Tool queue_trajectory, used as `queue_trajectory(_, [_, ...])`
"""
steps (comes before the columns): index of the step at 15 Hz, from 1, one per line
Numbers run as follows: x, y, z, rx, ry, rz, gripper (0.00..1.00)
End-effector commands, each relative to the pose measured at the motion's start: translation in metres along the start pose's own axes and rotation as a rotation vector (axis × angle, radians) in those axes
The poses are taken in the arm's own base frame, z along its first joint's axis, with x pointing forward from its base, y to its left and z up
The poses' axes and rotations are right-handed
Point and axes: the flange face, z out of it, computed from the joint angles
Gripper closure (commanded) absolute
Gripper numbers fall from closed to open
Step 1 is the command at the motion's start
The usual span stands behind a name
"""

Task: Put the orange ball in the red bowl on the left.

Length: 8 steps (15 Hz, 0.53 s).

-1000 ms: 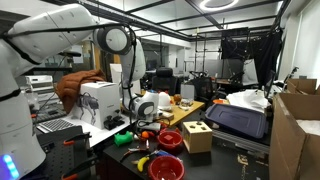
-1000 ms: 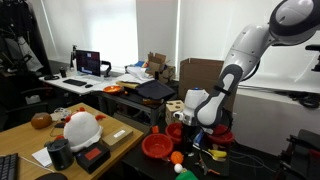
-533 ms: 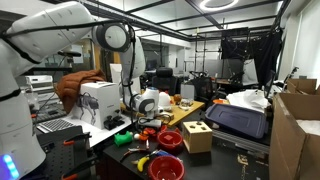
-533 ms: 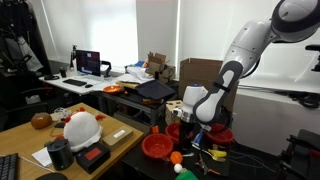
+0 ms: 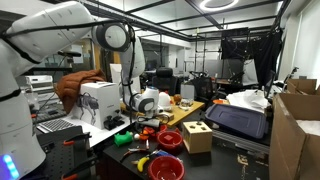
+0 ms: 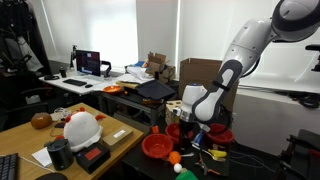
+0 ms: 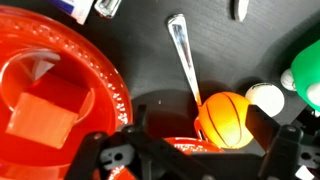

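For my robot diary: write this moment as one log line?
end effector: open | small orange ball: not gripped, beside silver spoon | red plastic bowl: ball outside it

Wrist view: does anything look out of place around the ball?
Nothing spilled or broken. A spoon lies loose, its tip by the orange ball, and the red bowl holds a block.

No legible text, labels, brands, numbers or signs in any view.
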Motion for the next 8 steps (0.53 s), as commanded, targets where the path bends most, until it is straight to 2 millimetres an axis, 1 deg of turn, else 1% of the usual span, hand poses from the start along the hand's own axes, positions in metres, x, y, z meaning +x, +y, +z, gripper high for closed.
queue_trajectory(1, [0.0019, -0.0057, 0.0010, 0.007, -0.021, 0.098, 0.00])
queue_trajectory(5, [0.0041, -0.0090, 0.0085, 0.021, -0.016, 0.178, 0.00])
queue_trajectory(8, [0.0092, -0.0133, 0.0080, 0.024, 0.008, 0.195, 0.00])
